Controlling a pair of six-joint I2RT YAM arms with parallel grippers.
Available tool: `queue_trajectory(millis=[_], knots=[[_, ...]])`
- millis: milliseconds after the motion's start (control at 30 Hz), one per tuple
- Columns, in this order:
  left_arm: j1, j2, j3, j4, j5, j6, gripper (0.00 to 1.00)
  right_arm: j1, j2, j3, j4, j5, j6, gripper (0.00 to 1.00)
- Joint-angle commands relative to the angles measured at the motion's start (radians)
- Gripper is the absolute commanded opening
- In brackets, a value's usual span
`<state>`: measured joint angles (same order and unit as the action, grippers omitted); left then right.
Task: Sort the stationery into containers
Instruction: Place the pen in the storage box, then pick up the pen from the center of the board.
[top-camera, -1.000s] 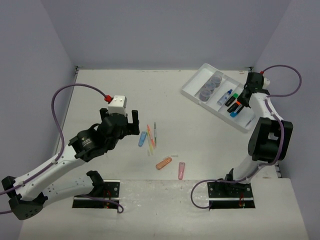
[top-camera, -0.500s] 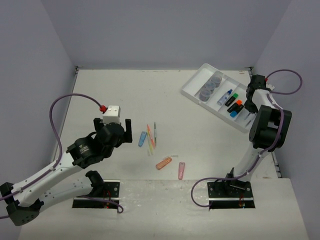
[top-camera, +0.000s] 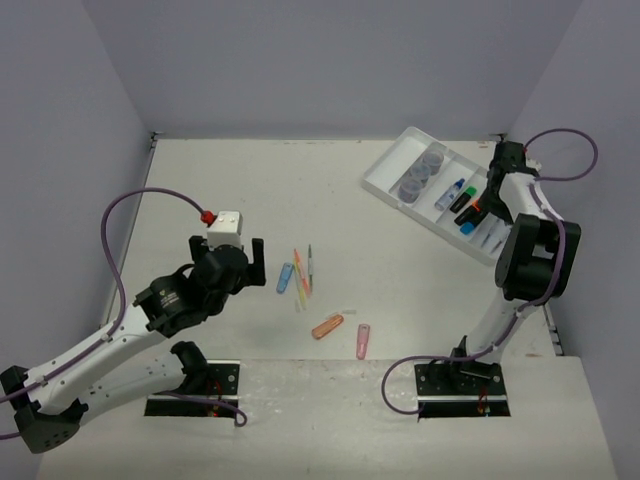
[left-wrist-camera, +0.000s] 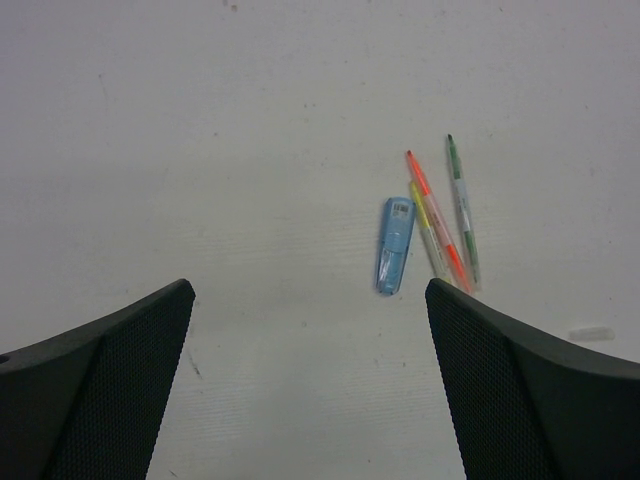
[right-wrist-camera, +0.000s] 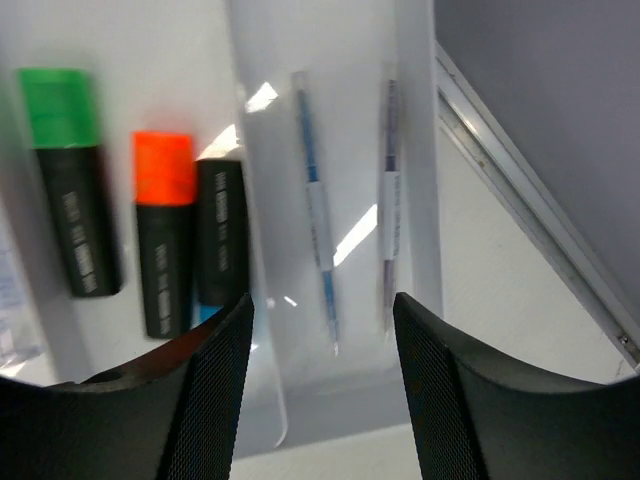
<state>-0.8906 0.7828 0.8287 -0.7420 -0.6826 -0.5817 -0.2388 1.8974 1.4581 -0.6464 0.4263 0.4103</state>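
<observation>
The white tray (top-camera: 385, 181) stands at the back right. It holds three round pots (top-camera: 421, 171), black highlighters (top-camera: 468, 207) and thin pens. My right gripper (top-camera: 486, 198) hovers over the tray's near end. Its jaws are open and empty (right-wrist-camera: 322, 310) above a blue pen (right-wrist-camera: 315, 210) and a purple pen (right-wrist-camera: 388, 190), beside the green-capped (right-wrist-camera: 68, 180) and orange-capped (right-wrist-camera: 165, 230) highlighters. Mid-table lie a blue capsule (top-camera: 285, 277), thin pens (top-camera: 301, 274), an orange capsule (top-camera: 327, 326) and a pink capsule (top-camera: 363, 341). My left gripper (top-camera: 227, 248) is wide open (left-wrist-camera: 308, 300), left of the blue capsule (left-wrist-camera: 395, 245).
Purple walls close in the table on the left, back and right, and the tray sits close to the right wall. A small clear scrap (top-camera: 347, 312) lies between the pens and the orange capsule. A blue-and-white item (top-camera: 452, 192) rests in a middle compartment of the tray.
My right gripper's jaws have opened over the tray's pen compartment. The left arm drew back leftward from the pens and sank lower over the last second.
</observation>
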Motion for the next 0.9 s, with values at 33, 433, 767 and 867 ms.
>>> queue_trajectory(millis=[33, 433, 767, 867], knots=[[0.043, 0.006, 0.000, 0.043, 0.001, 0.031, 1.00, 0.195, -0.220, -0.022, 0.004, -0.020, 0.020, 0.59], [0.122, 0.000, 0.008, 0.017, -0.066, -0.005, 1.00, 0.592, -0.581, -0.260, 0.049, -0.095, 0.058, 0.57], [0.228, -0.020, 0.030, -0.040, -0.157, -0.119, 1.00, 0.610, -0.880, -0.426, 0.002, -0.289, 0.031, 0.66], [0.229, -0.031, 0.030, -0.056, -0.177, -0.148, 1.00, 0.610, -0.856, -0.411, -0.001, -0.292, 0.030, 0.68]])
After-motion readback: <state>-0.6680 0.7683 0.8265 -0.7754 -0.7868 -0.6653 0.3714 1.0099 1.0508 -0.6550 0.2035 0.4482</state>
